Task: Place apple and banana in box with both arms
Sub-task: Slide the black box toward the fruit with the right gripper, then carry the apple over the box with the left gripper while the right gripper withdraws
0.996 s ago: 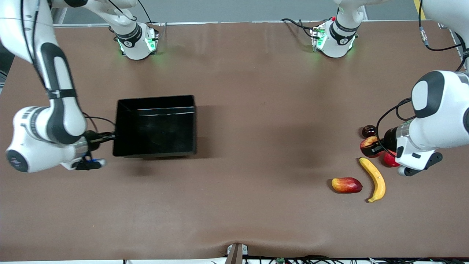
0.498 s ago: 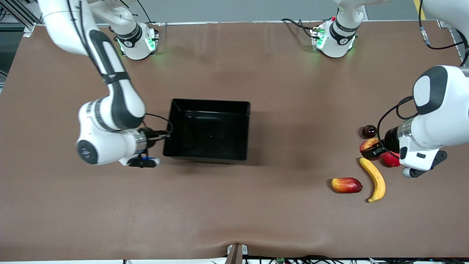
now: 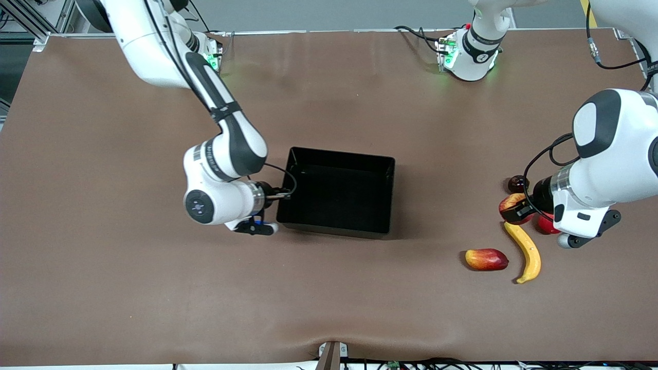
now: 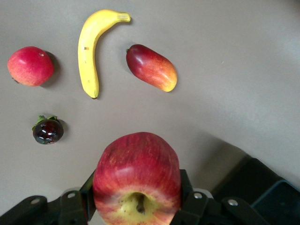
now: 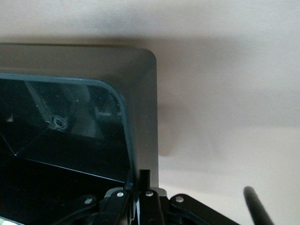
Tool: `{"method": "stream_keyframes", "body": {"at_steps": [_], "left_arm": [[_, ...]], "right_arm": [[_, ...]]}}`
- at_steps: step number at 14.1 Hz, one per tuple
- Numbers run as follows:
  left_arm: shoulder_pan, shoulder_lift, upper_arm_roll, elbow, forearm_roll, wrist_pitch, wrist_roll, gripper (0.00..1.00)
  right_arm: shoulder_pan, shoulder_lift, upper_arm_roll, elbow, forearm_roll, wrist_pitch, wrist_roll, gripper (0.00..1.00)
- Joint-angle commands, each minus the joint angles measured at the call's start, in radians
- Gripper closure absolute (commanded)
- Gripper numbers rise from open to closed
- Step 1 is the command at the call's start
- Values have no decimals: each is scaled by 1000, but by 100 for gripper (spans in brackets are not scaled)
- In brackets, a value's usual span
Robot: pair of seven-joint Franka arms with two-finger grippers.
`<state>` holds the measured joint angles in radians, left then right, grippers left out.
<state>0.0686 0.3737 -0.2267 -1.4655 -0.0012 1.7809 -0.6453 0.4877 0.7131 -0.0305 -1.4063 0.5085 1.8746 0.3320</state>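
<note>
White arms, dark grey bands, black cables.

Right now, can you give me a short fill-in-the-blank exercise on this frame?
1. The left gripper is shut on the ____.
2. The right gripper is shut on the wall of the ____.
3. The banana lies on the table beside the oblong red-and-yellow ____.
Missing words: apple; box; fruit.
</note>
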Motion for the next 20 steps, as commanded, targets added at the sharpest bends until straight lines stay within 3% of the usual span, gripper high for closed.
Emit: {"method": "stream_keyframes", "body": {"at_steps": [1, 7, 8, 10, 16, 20], "left_arm": [[7, -36, -11, 16, -11, -21, -25, 100], [7, -38, -39, 34, 3, -21, -21, 100], [8, -39, -42, 34, 3, -21, -20, 100], [-10, -41, -52, 36, 3, -21, -19, 100], [-85, -51, -75, 36, 27, -21, -22, 100], [-89, -61, -196, 30, 56, -23, -28, 100]], "right_arm": [[54, 48, -8, 52, 35, 67, 48, 100], [94, 94, -8, 78, 33, 132, 53, 100], [92, 85, -9, 78, 25, 130, 53, 1], [75, 63, -11, 78, 28, 101, 50, 0], [-56, -56, -46, 219, -2, -291, 44, 0], [-182, -162, -46, 225, -5, -417, 42, 0]]}}
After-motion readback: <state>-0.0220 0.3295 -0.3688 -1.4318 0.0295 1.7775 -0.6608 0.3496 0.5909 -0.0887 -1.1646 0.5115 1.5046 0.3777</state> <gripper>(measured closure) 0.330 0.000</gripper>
